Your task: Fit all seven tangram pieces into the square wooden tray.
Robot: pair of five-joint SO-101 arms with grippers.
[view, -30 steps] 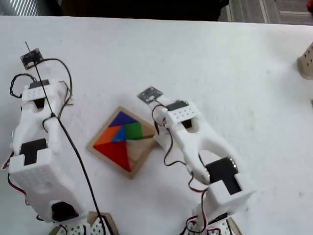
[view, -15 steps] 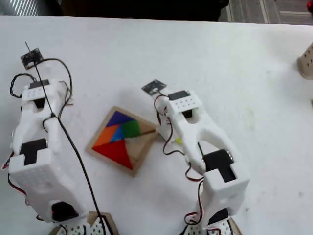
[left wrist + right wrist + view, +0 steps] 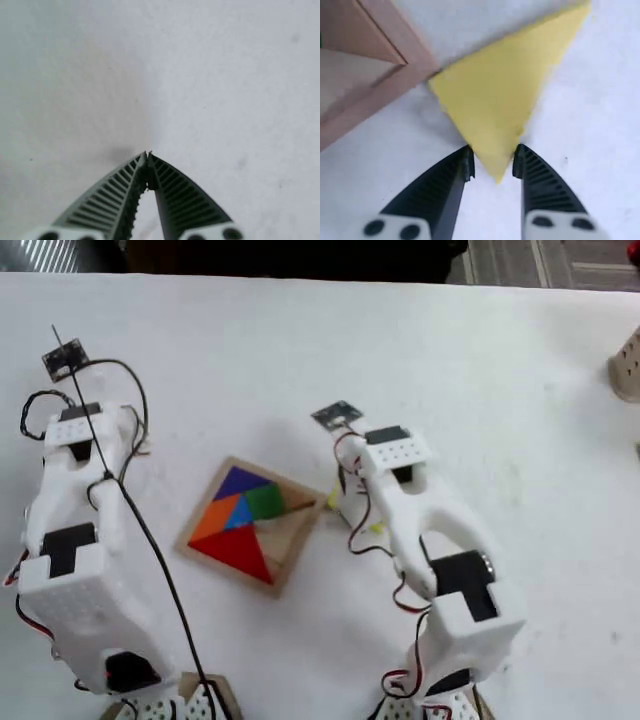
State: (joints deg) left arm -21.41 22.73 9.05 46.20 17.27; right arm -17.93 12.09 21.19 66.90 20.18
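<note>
Our right gripper (image 3: 492,156) grips the yellow triangle (image 3: 505,95); we should turn it to match the gap in the right side of the tray. Left gripper (image 3: 148,156) sits clenched.

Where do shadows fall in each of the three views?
High view: a thin shadow runs under the wooden tray along its lower-right side. Left wrist view: a faint dark patch lies on the table just beyond the shut tips of the left gripper. Right wrist view: grey shade lies on the table beside the yellow triangle, next to the tray's corner.
</note>
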